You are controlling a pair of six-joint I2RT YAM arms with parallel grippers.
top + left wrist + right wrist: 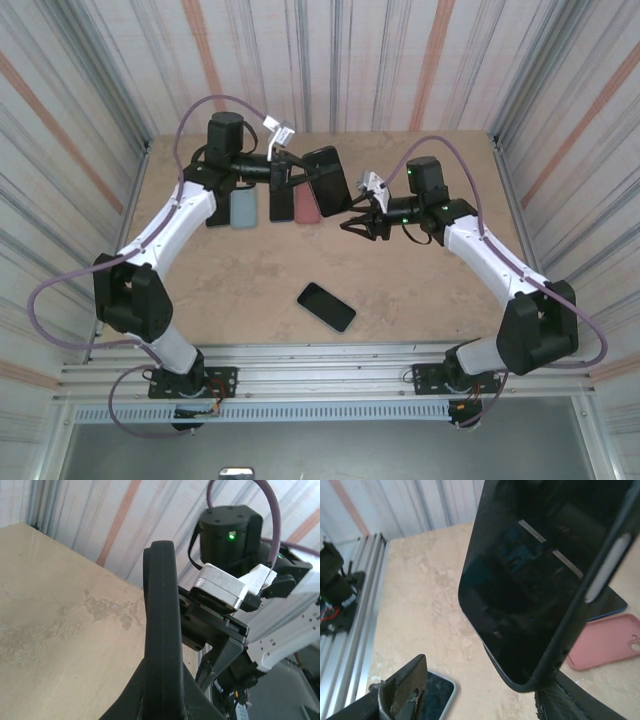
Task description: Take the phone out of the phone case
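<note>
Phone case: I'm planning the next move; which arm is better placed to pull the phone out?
Right, probably: the left fingers clamp the case, while the right fingers stand open at its lower corner.

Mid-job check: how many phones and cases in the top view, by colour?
Black: 3 (held phone, back-row item, front phone)
Light blue: 1 (blue case)
Pink: 1 (pink case)
Total: 5, leaving out a half-hidden dark shape left of the blue case.
</note>
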